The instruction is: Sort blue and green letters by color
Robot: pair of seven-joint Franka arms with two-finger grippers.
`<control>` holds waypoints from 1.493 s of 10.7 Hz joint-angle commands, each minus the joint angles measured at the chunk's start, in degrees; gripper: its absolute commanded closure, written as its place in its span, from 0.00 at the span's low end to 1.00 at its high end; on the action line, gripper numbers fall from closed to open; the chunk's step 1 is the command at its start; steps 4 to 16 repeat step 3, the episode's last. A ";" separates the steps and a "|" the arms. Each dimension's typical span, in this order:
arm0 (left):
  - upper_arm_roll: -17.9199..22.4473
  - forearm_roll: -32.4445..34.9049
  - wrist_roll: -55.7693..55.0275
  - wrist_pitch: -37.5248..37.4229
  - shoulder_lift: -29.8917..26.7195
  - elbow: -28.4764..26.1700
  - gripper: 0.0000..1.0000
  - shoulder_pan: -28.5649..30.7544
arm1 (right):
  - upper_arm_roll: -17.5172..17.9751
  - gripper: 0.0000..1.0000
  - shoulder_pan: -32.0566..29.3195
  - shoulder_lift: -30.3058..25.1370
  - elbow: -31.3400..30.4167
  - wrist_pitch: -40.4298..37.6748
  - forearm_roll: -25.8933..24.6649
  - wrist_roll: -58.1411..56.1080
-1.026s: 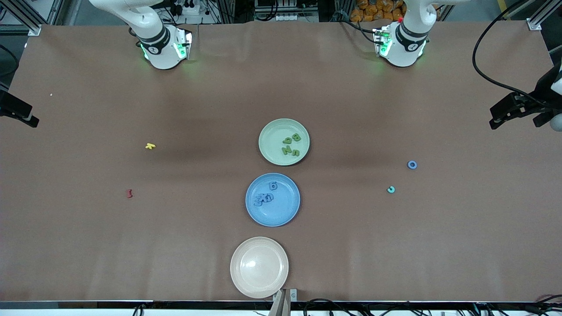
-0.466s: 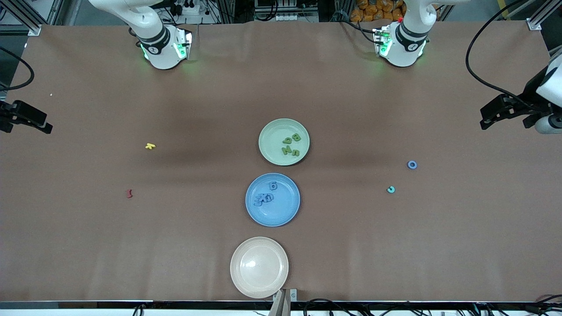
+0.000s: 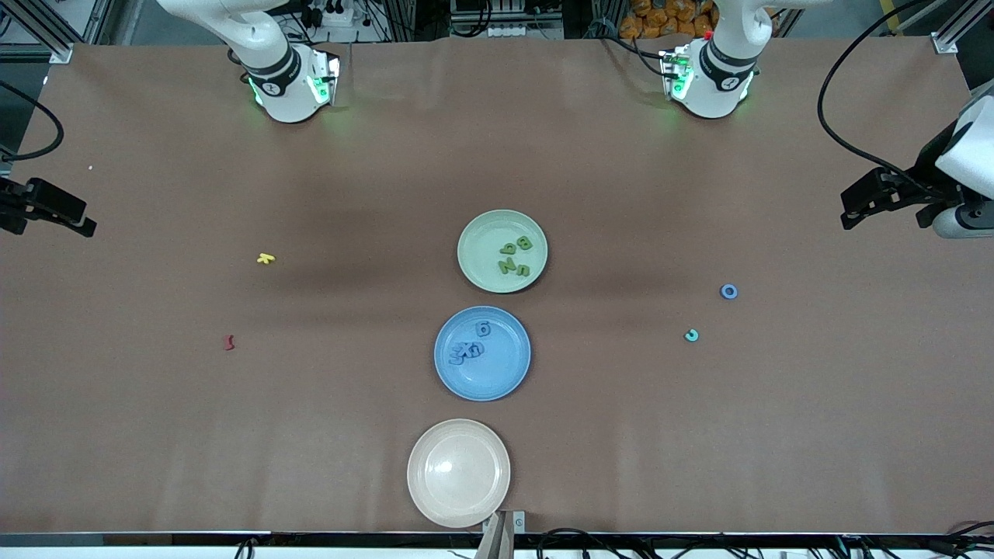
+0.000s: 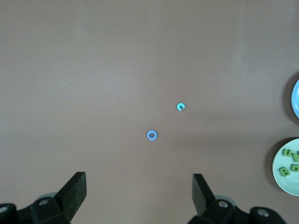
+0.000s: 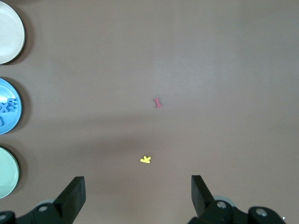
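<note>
Several olive green letters point(image 3: 514, 257) lie in the pale green plate point(image 3: 474, 233); they also show in the left wrist view point(image 4: 289, 163). Several blue letters point(image 3: 467, 350) lie in the blue plate point(image 3: 506, 374). A blue ring-shaped letter point(image 3: 728, 291) lies loose on the table toward the left arm's end, also in the left wrist view point(image 4: 152, 135). My left gripper point(image 3: 854, 206) hangs open and empty, high over the left arm's end of the table, fingers point(image 4: 75, 183) wide apart. My right gripper point(image 3: 76, 220) hangs open and empty, high over the right arm's end.
A teal hook-shaped piece point(image 3: 691, 335) lies nearer the front camera than the blue ring. A yellow piece point(image 3: 265, 258) and a red piece point(image 3: 229, 342) lie toward the right arm's end. An empty beige plate point(image 3: 458, 435) sits near the table's front edge.
Both grippers have shifted a little inward from the table's ends. Nothing on the table has moved.
</note>
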 commanded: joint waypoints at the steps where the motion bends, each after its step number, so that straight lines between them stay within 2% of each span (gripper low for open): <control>1: -0.16 -1.28 1.99 -1.04 0.06 0.84 0.00 0.23 | 3.49 0.00 -3.05 -0.66 -0.09 -0.03 -0.70 1.10; 3: -0.07 -1.19 1.99 -1.21 -0.02 0.84 0.00 0.41 | 5.34 0.00 -4.81 -0.66 0.00 -0.12 -0.78 1.10; 16: -0.07 -1.19 1.99 -1.21 -0.02 0.84 0.00 0.41 | 5.34 0.00 -4.81 -0.66 0.00 -0.12 -0.78 1.10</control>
